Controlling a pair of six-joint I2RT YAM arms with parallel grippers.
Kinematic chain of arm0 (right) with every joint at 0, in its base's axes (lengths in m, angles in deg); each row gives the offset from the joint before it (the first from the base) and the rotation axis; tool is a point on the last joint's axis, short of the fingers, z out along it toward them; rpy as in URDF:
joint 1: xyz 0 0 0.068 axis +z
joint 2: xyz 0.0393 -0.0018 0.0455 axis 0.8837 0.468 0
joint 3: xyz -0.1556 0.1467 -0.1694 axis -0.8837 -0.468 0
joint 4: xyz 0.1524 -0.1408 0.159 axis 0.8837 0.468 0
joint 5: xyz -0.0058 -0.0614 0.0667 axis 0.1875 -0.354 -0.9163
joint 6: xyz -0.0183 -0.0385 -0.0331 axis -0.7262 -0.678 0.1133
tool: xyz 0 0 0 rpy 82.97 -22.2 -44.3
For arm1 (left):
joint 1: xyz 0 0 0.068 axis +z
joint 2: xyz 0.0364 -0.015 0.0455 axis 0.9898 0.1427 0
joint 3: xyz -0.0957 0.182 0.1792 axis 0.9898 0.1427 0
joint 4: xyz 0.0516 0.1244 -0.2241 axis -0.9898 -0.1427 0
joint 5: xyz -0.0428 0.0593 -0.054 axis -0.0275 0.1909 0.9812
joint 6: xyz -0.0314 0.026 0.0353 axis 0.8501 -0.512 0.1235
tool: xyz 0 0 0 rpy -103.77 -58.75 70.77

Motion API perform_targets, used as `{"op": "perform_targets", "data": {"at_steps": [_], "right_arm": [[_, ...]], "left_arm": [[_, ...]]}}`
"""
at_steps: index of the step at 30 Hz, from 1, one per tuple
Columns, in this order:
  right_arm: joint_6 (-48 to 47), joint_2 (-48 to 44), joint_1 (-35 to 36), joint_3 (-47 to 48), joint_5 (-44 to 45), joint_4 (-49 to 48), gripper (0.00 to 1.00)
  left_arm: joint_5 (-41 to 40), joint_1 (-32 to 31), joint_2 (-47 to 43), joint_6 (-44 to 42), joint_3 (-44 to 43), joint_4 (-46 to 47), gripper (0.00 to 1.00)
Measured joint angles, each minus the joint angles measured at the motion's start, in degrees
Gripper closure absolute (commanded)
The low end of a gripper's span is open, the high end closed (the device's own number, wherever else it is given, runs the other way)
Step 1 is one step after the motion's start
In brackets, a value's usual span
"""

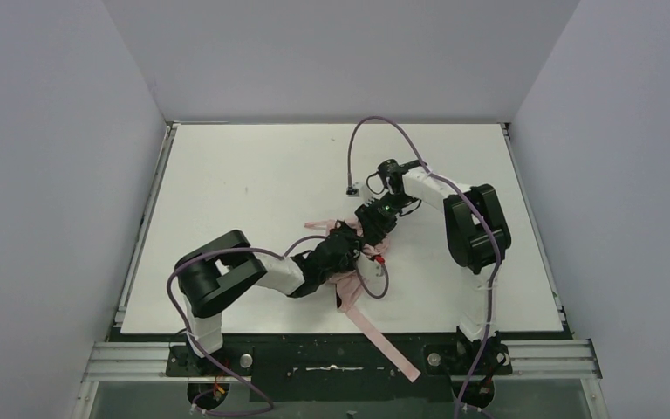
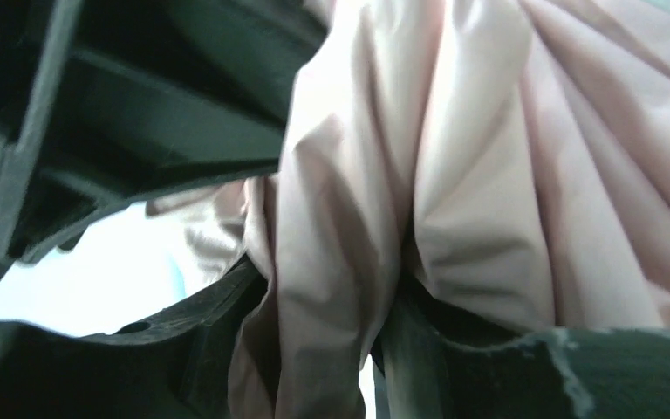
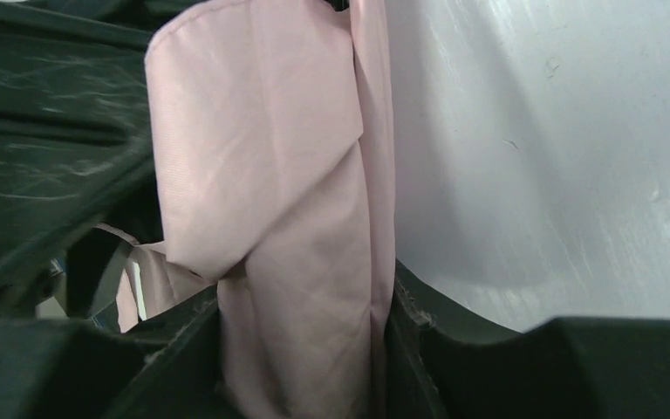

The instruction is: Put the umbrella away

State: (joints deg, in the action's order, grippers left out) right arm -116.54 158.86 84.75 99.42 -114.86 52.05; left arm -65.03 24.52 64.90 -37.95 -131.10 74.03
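The pale pink umbrella [image 1: 350, 288] lies bunched near the table's front middle, between my two grippers. A long pink strip of it [image 1: 390, 345] trails over the front edge. My left gripper [image 1: 342, 247] is opening around a fold of the umbrella's fabric [image 2: 331, 262]; pink cloth fills the left wrist view. My right gripper [image 1: 373, 223] is shut on another fold of the umbrella [image 3: 301, 288], which fills the gap between its fingers. The two grippers almost touch. The shaft and ribs are hidden.
A small red piece [image 1: 380, 257] shows beside the bunched fabric. Purple cables [image 1: 375, 127] loop above the right arm and over the left arm. The white table [image 1: 253, 175] has walls left, right and behind. A metal rail [image 1: 541, 353] runs along the front.
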Motion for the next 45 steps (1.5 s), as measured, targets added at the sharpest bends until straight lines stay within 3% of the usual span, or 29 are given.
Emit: {"op": "perform_targets", "data": {"at_steps": [8,14,19,23,27,32,38,45], "right_arm": [[4.02,-1.97,-0.17,-3.17,0.61,-4.57,0.88],[5.38,-3.80,-0.15,-5.92,1.51,-8.74,0.87],[5.57,-5.29,0.02,-7.85,2.56,-11.34,0.87],[5.57,-5.49,0.46,-7.85,3.87,-12.37,0.86],[5.53,-6.01,1.20,-7.96,5.49,-13.49,0.86],[5.35,-6.58,2.08,-8.48,7.13,-14.80,0.85],[5.31,-7.08,2.62,-8.90,8.37,-15.56,0.84],[5.38,-7.28,2.93,-9.09,9.07,-16.13,0.87]], "left_arm": [[-1.09,-0.07,-11.74,11.76,2.54,-6.86,0.29],[0.00,2.12,-27.69,29.94,2.58,-14.82,0.29],[4.20,12.79,-39.65,53.20,2.56,-23.89,0.30],[8.59,19.91,-41.05,71.21,3.23,-28.76,0.30],[14.93,23.43,-35.74,84.41,4.50,-30.40,0.32],[21.20,25.64,-26.47,93.98,4.57,-29.99,0.44],[26.58,26.53,-19.71,98.79,4.57,-28.63,0.58],[29.18,26.64,-16.87,101.39,4.57,-24.83,0.94]]}}
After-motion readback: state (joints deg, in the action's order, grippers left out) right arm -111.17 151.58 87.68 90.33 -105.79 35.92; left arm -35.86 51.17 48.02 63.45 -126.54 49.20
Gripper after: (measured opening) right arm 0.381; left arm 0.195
